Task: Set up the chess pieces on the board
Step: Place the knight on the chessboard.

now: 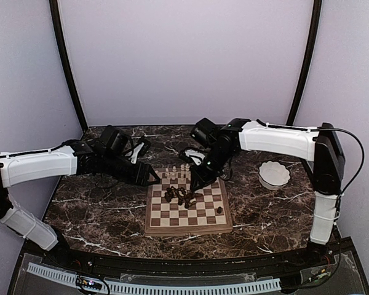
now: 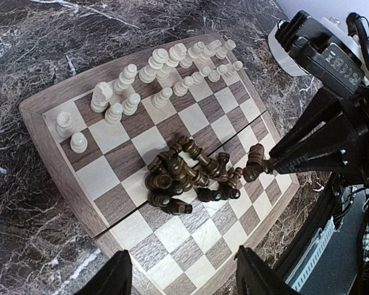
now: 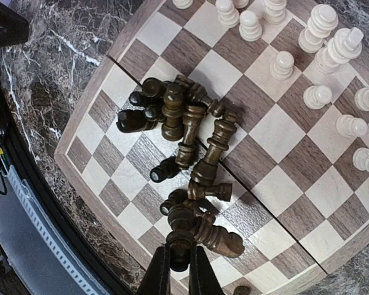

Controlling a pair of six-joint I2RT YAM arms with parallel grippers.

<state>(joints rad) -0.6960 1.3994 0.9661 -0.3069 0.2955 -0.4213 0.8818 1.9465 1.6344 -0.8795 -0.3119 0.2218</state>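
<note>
The board (image 1: pixel 187 231) lies mid-table. Cream pieces (image 1: pixel 177 173) stand in its far rows; they also show in the left wrist view (image 2: pixel 154 67) and the right wrist view (image 3: pixel 320 55). Dark brown pieces (image 1: pixel 179 195) lie toppled in a heap at the centre, seen in both wrist views (image 2: pixel 184 178) (image 3: pixel 184 129). One dark piece (image 1: pixel 219 210) stands alone near the right side. My right gripper (image 3: pixel 179 265) is shut on a dark piece (image 3: pixel 179 246) at the heap's edge. My left gripper (image 2: pixel 184 276) is open and empty, above the board's left part.
A white scalloped bowl (image 1: pixel 275 174) sits right of the board on the dark marble table (image 1: pixel 98 209). The right arm's gripper (image 2: pixel 307 147) reaches over the board's middle. Pale walls with black poles enclose the back.
</note>
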